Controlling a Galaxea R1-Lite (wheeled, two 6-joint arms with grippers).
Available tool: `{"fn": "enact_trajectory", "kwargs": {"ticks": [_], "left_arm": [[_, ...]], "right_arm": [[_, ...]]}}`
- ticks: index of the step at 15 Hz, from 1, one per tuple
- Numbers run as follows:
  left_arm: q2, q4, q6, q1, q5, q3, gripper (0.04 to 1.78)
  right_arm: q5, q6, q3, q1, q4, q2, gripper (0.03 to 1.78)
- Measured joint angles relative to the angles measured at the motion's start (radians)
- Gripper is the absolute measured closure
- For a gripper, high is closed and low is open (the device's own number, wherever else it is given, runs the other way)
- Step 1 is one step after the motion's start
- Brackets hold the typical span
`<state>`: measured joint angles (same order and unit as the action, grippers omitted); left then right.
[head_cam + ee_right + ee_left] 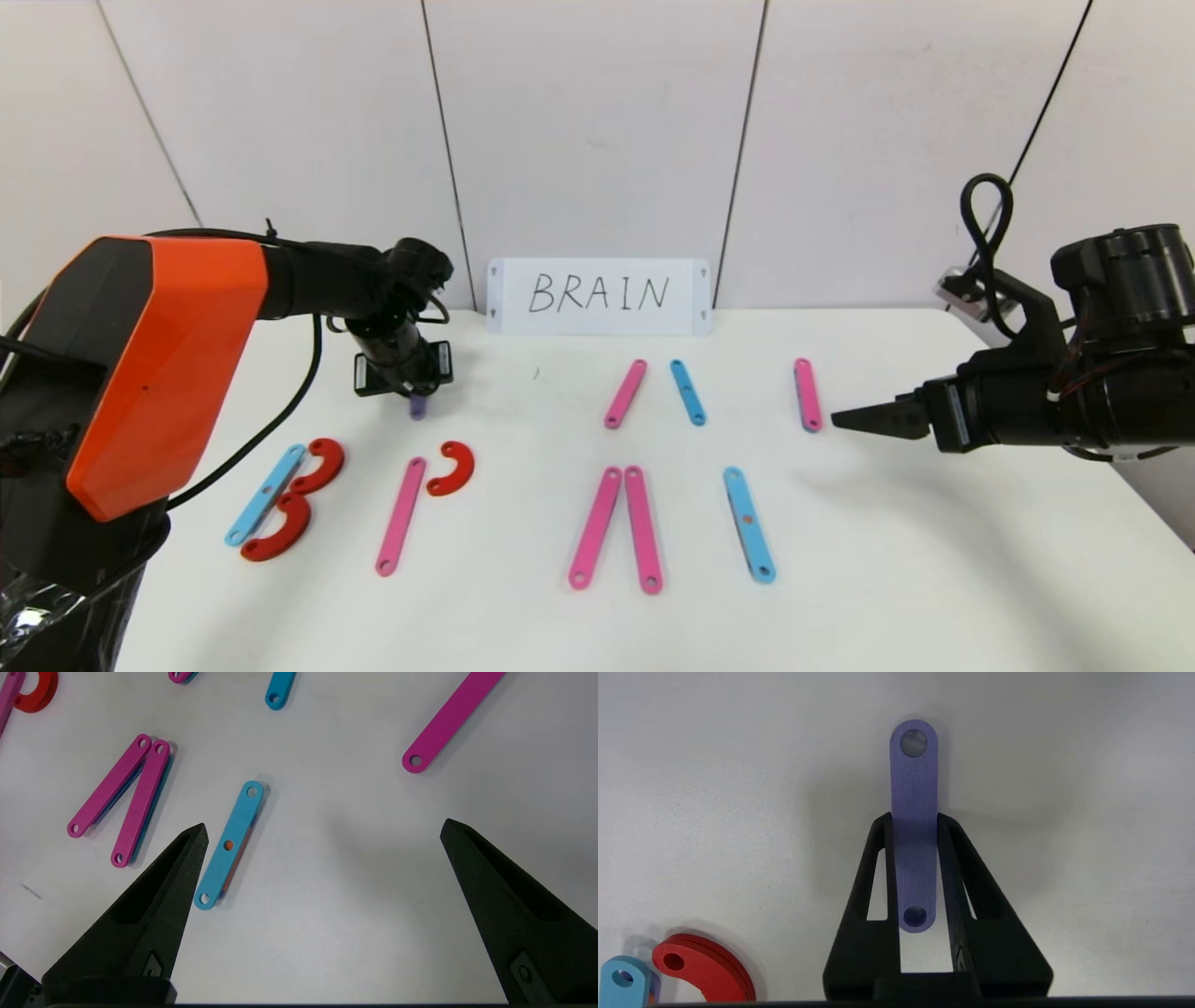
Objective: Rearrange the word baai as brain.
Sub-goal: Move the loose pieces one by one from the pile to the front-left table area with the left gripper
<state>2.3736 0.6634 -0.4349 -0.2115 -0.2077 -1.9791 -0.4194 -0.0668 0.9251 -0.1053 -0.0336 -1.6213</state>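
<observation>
My left gripper [415, 397] hangs over the back left of the white table [887, 560], shut on a short purple strip [913, 788] whose end pokes out past the fingertips [883, 823]. In front of it lie a light-blue strip [266, 495] with two red curves [317, 465] forming a B, and a pink strip [401, 515] with one red curve [452, 469]. Two pink strips [597, 527] form an upside-down V at the centre. A light-blue strip [749, 525] lies to their right. My right gripper [845, 420] hovers open and empty at the right.
A white card with handwritten BRAIN [598, 295] leans on the back wall. Loose strips lie in a back row: pink [625, 393], blue [687, 392], pink [808, 395], the last just left of my right fingertips. The right wrist view shows the light-blue strip [231, 844] beside one finger.
</observation>
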Motion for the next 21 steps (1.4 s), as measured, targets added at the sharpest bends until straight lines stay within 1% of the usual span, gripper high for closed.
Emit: {"fn": "enact_trajectory", "kwargs": {"ticks": [7, 10, 16, 18, 21], "left_arm": [[-0.008, 0.014, -0.007, 0.000, 0.001, 0.001, 1.54], [-0.054, 0.030, -0.031, -0.006, 0.010, 0.003, 1.54], [-0.209, 0.187, -0.110, -0.078, 0.008, 0.015, 1.54], [-0.265, 0.204, -0.121, -0.107, 0.006, 0.057, 1.54], [-0.340, 0.197, -0.142, -0.153, 0.000, 0.161, 1.54]], "right_arm": [[0.000, 0.000, 0.000, -0.001, 0.000, -0.001, 0.07], [0.001, 0.000, 0.000, -0.003, 0.000, -0.002, 0.07], [0.001, 0.000, 0.000, -0.003, 0.000, -0.002, 0.07], [0.001, 0.000, 0.000, -0.002, 0.000, -0.002, 0.07], [0.001, 0.000, 0.000, -0.002, 0.000, -0.002, 0.07]]}}
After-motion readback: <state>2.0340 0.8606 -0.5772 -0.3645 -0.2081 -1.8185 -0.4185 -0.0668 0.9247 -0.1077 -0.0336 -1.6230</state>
